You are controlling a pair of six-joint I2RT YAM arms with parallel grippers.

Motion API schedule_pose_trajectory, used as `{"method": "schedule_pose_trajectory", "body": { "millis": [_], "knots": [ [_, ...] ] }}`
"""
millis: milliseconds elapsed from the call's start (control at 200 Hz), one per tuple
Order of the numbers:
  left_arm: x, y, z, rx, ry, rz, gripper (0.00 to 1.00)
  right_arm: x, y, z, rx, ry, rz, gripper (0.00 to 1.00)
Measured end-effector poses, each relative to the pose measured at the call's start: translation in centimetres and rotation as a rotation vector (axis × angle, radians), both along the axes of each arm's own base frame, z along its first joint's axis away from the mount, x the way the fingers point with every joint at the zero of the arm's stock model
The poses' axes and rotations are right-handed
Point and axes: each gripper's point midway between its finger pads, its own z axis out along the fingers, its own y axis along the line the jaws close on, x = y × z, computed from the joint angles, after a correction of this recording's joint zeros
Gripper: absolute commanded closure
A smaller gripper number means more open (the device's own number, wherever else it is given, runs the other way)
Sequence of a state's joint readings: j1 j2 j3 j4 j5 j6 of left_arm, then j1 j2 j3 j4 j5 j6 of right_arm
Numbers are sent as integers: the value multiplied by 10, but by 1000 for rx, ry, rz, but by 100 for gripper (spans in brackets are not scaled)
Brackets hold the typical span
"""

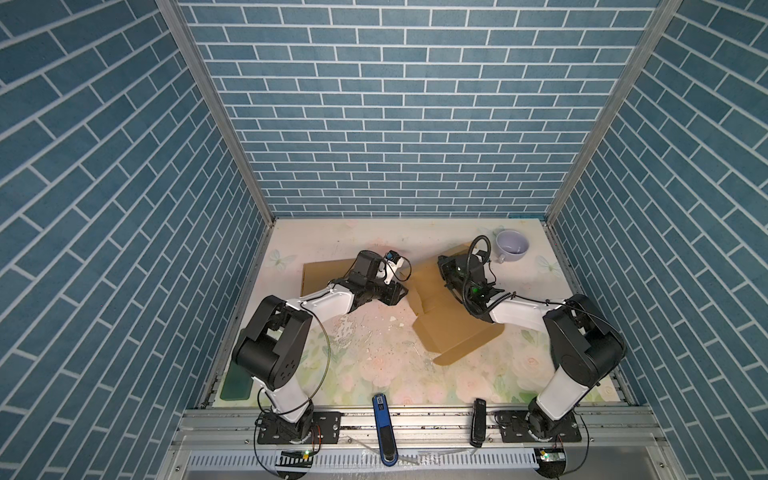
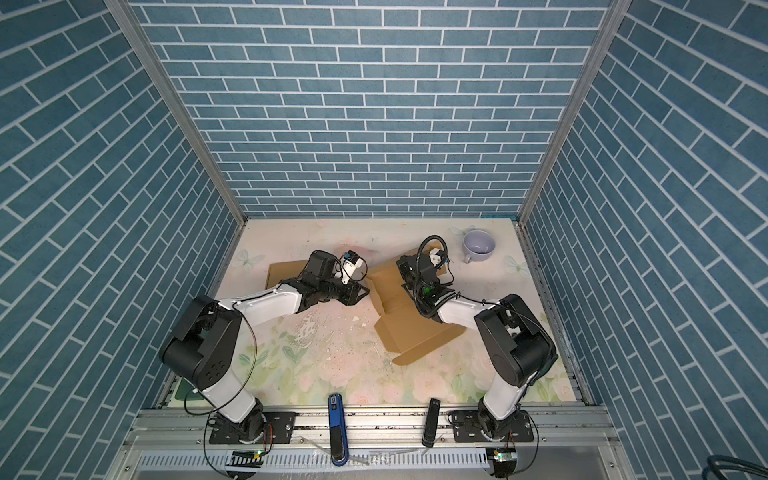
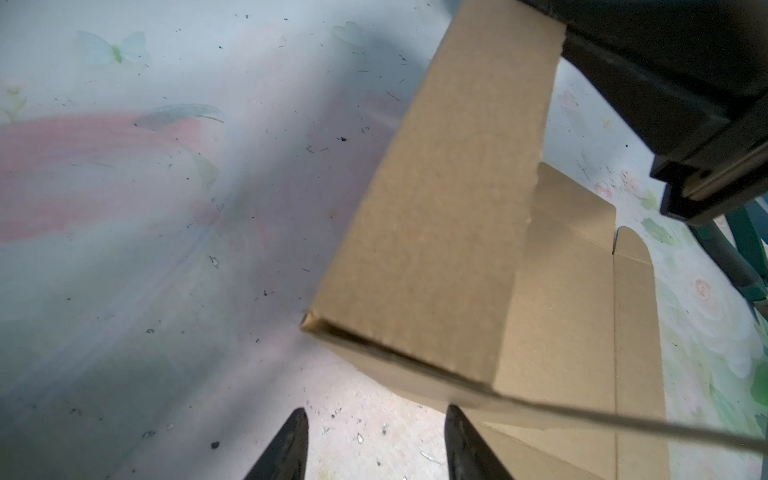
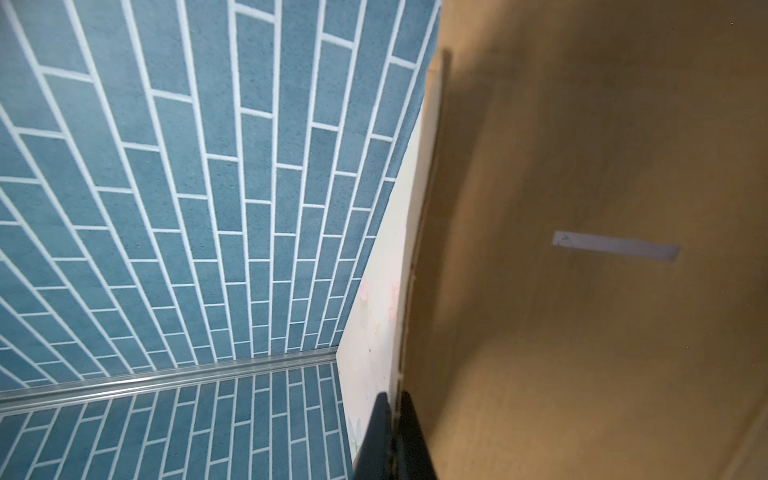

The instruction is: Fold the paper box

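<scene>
- The paper box (image 1: 453, 332) (image 2: 411, 328) lies half-folded right of centre in both top views, on the surface (image 1: 374, 365), with one wall raised.
- The right fingers (image 4: 380, 436) are pressed together, pinching the edge of a raised wall.
- The left fingers (image 3: 291, 444) are spread and empty, near a corner of the box.

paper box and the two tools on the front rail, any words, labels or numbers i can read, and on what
No text can be read in any view.
paper box: plain brown, no print; the pale strip on it is blank.
blue tool: small pale label, too small to read.
black tool: no marking visible.
</scene>
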State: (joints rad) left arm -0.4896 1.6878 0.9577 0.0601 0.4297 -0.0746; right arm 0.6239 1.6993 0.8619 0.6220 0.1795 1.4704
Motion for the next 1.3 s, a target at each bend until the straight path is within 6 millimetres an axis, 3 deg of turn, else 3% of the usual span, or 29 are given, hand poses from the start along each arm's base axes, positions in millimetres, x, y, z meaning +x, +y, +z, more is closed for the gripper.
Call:
{"method": "schedule_pose_trajectory", "body": {
  "millis": [325, 760, 970, 1295],
  "knots": [
    [-7, 2, 4, -6, -15, 8, 46, -3, 13, 24, 33, -123, 87, 100],
    [-28, -1, -2, -20, 19, 47, 45, -18, 6, 10, 42, -156, 106, 100],
    [-44, -16, -5, -49, 32, 66, 45, -19, 5, 10, 48, -166, 104, 100],
    [-40, -27, 4, -99, 6, 126, 44, -24, -1, 7, 50, -174, 93, 100]
  ]
}}
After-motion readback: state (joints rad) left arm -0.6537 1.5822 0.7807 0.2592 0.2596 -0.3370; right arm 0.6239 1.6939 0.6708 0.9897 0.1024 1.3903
